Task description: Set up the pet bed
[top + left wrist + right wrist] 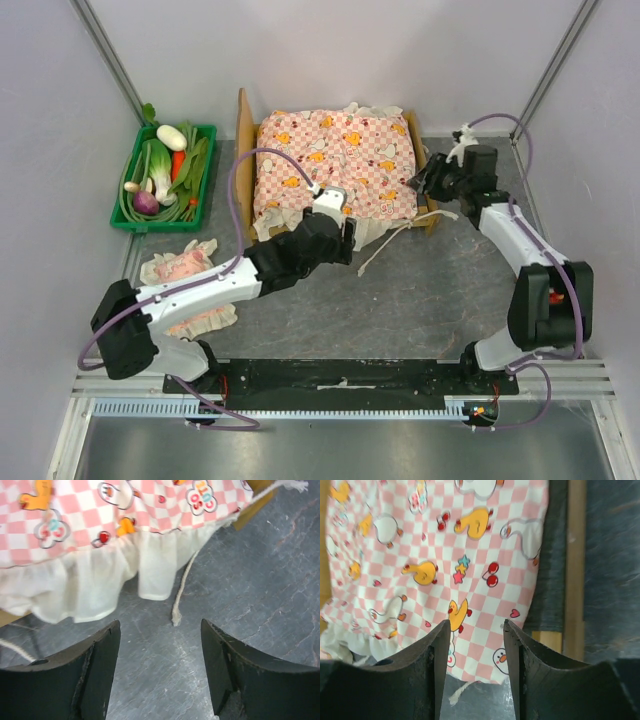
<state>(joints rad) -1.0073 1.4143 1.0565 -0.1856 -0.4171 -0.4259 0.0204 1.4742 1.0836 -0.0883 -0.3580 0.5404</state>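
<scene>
The pet bed (243,135) stands at the back of the table, a light-wood frame with its headboard on the left. A pink-checked mattress (335,160) with duck prints covers it, and its white frill (90,587) hangs over the near side. My left gripper (345,232) hovers open just in front of that frill; in the left wrist view the gripper (160,625) holds nothing, with bare table between its fingers. My right gripper (425,183) is at the bed's right end, open (476,622) over the mattress corner (470,580), beside the wooden rail (576,555).
A small pink frilled pillow (185,268) lies on the table at the left, partly under my left arm. A green tray (140,222) of vegetables sits at the back left. A white cord (395,240) trails from the bed's near right corner across the grey table.
</scene>
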